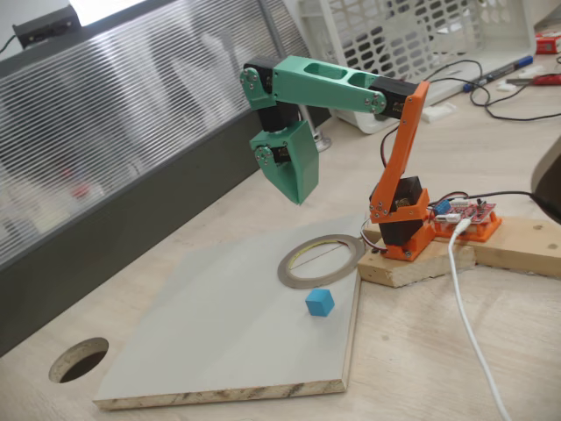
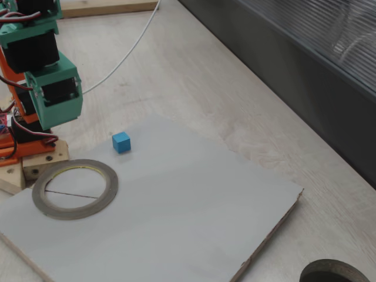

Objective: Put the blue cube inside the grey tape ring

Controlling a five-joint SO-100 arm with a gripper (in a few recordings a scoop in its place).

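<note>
Light wooden bench point(image 1: 491, 351) carrying a pale grey board point(image 1: 219, 333), on which both task objects lie. A dark round hole point(image 1: 79, 360) is cut through the bench near the board's far corner, well apart from the hand. The orange-and-green arm point(image 1: 399, 149) stands on a wooden block point(image 1: 421, 263) at the board's edge, its forearm folded so that the green hand point(image 1: 294, 171) hangs raised above the board, touching nothing. From these angles the fingers present as one solid green wedge; they are pressed together, and nothing is seen between them.

The grey tape ring point(image 1: 321, 260) lies flat on the board, below the hand and slightly toward the arm's base. The blue cube point(image 1: 320, 303) sits on the board just beside the ring, outside its rim and not touching it, farther from the hand than the ring's opening is; in both fixed views bare board separates the two.

Progress, as judged: none of the task is done. The cube is ungrasped and outside the ring; reaching, pinching, carrying and releasing all remain.
</note>
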